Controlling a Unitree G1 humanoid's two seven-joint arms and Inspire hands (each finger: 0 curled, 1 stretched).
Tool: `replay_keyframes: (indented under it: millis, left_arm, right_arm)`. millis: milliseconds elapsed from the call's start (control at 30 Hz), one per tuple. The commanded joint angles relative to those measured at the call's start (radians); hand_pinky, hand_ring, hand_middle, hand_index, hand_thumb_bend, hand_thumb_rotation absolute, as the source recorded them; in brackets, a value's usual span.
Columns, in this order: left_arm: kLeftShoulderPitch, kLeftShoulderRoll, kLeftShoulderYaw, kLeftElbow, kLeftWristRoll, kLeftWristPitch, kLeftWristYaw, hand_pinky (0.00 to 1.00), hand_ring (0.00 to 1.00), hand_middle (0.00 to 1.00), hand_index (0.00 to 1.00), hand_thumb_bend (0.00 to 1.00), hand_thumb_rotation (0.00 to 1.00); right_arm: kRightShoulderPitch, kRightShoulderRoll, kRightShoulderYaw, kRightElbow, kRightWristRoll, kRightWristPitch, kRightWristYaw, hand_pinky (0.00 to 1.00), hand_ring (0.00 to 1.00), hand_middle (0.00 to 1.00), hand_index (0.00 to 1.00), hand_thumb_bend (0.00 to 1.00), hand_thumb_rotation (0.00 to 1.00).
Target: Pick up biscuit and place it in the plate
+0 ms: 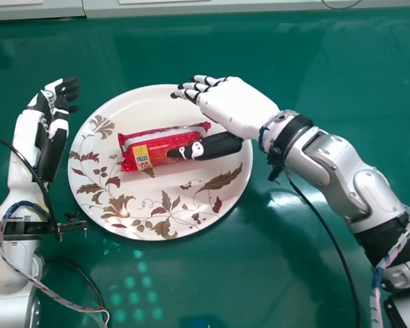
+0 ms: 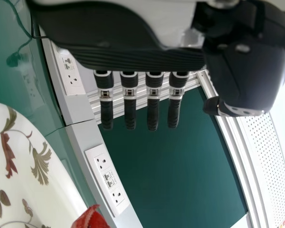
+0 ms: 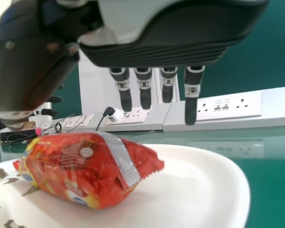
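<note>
We see the biscuit (image 1: 162,141) in its red wrapper lying on the plate (image 1: 142,106), near the middle & a bit toward the far side. It's on its side, long axis roughly L–R, R end angled slightly away from us, w/ a yellow patch nr the L end & a silvery strip along the far edge. R hand (image 1: 238,106) is over the plate's R side, released: fingers straight & pointing across toward the far L, thumb stretched out over the R part of the wrapper. Can't tell if thumb & wrapper touch. In the R wrist view we get the same R hand (image 3: 168,90) w/ straight fingers above the wrapper, a gap btwn them, & the wrapper resting on the plate. L hand (image 1: 46,102) is just beside the plate's L edge, over the green table (image 1: 342,82), also released; the L wrist view has its fingers straight, thumb well apart from them, plus a red tip of the wrapper & part of the plate. Plate's white w/ brown & reddish leaf pattern, flat on the table. Beyond the table, the wrist views give us white socket panels (image 2: 105,176) on a pale ledge, & a plug (image 3: 115,114) w/ a black cable.
</note>
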Motion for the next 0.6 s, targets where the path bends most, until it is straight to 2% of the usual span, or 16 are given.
replay_keyframes:
  millis: [0, 67, 167, 267, 400, 567]
  left_arm:
    - [0.001, -0.005, -0.006, -0.002, 0.005, 0.000, 0.005, 0.77, 0.85, 0.86, 0.85, 0.30, 0.00]
    - [0.001, -0.004, -0.006, -0.001, 0.010, 0.000, 0.007, 0.77, 0.85, 0.86, 0.86, 0.30, 0.00]
    - [0.001, -0.004, -0.008, 0.003, 0.011, -0.003, 0.008, 0.76, 0.85, 0.86, 0.85, 0.30, 0.00]
    - [0.003, -0.005, -0.010, 0.002, 0.014, 0.000, 0.010, 0.76, 0.85, 0.86, 0.85, 0.30, 0.00]
    - [0.009, -0.010, -0.012, -0.003, 0.029, 0.003, 0.018, 0.76, 0.85, 0.86, 0.85, 0.29, 0.00]
    - [0.006, -0.011, -0.016, 0.018, 0.039, -0.018, 0.030, 0.74, 0.83, 0.84, 0.84, 0.30, 0.01]
  right_arm:
    - [0.015, -0.009, -0.010, -0.032, -0.004, 0.012, 0.009, 0.78, 0.94, 0.99, 0.96, 1.00, 0.68]
    - [0.018, -0.012, -0.019, -0.051, -0.004, 0.026, 0.012, 0.77, 0.94, 0.99, 0.95, 1.00, 0.68]
    - [0.036, -0.009, -0.051, -0.091, 0.003, 0.061, 0.001, 0.72, 0.88, 0.94, 0.91, 1.00, 0.67]
    - [0.079, 0.006, -0.108, -0.151, 0.031, 0.124, -0.008, 0.66, 0.81, 0.88, 0.85, 0.99, 0.59]
    - [0.164, 0.019, -0.200, -0.253, 0.091, 0.207, -0.010, 0.57, 0.74, 0.81, 0.80, 0.86, 0.54]
    - [0.297, 0.022, -0.305, -0.383, 0.119, 0.295, -0.019, 0.60, 0.75, 0.81, 0.80, 0.69, 0.53]
